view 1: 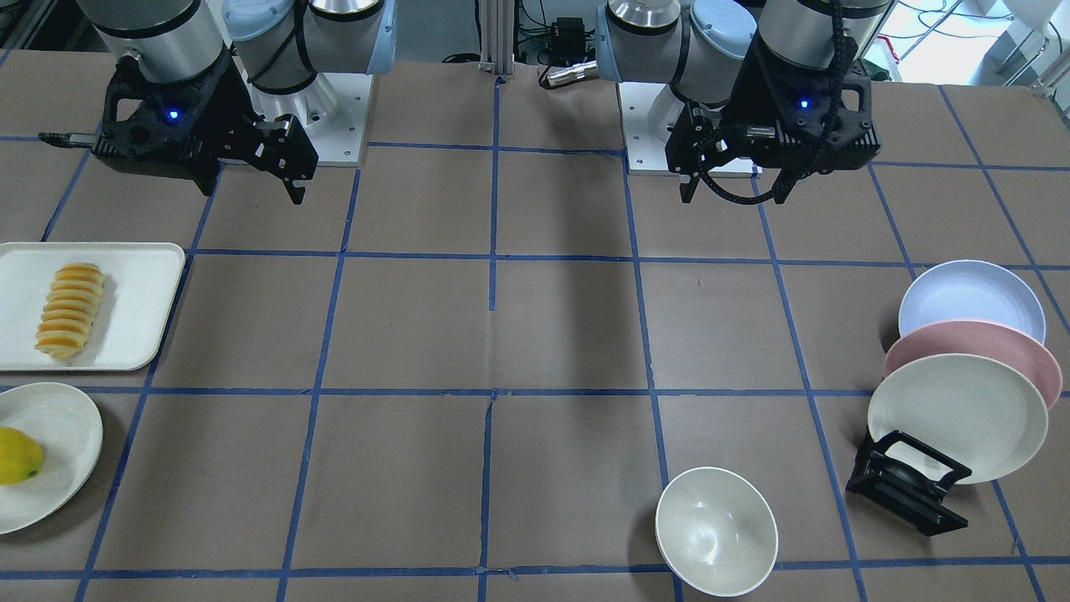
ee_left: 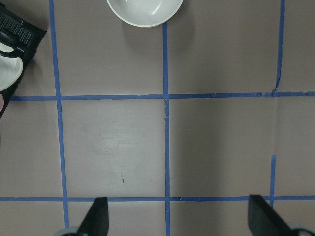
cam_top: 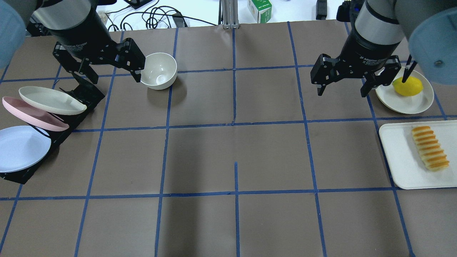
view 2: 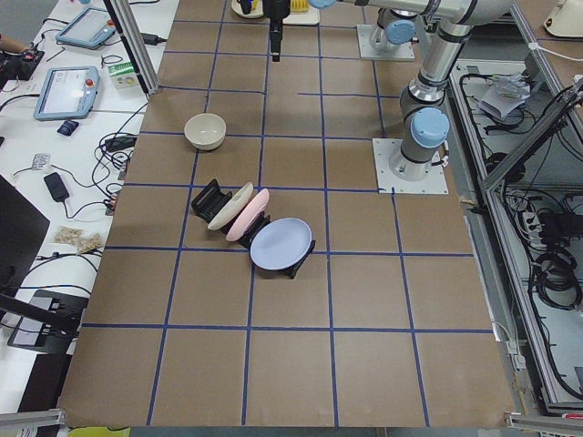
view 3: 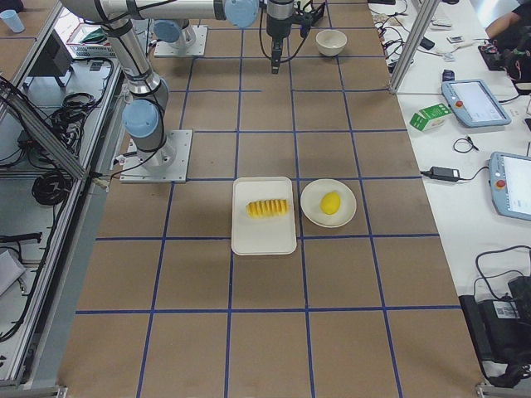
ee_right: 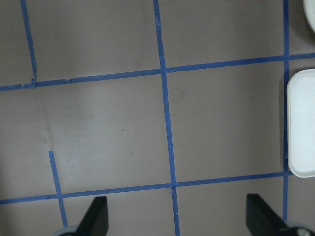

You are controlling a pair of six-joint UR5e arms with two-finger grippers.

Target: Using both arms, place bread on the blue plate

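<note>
1. Front view: finding the bread [view 1: 71, 311] lying on a white tray [view 1: 142, 276], well apart from the blue plate [view 1: 970, 301] leaning in a black rack [view 1: 911, 497].
2. Overhead: seeing the left end effector [cam_top: 115, 76] and right end effector [cam_top: 341, 92] hovering above the tabletop [cam_top: 271, 157], both spread apart, gripping nothing.
3. Side views: showing bread and blue plate sitting at opposite ends.
4. Wrist views: looking down onto tabletop, neither end effector clamping anything.
5. Judging progress: nothing done; fetching the blue plate, then lifting and placing the bread, all remaining.
</note>
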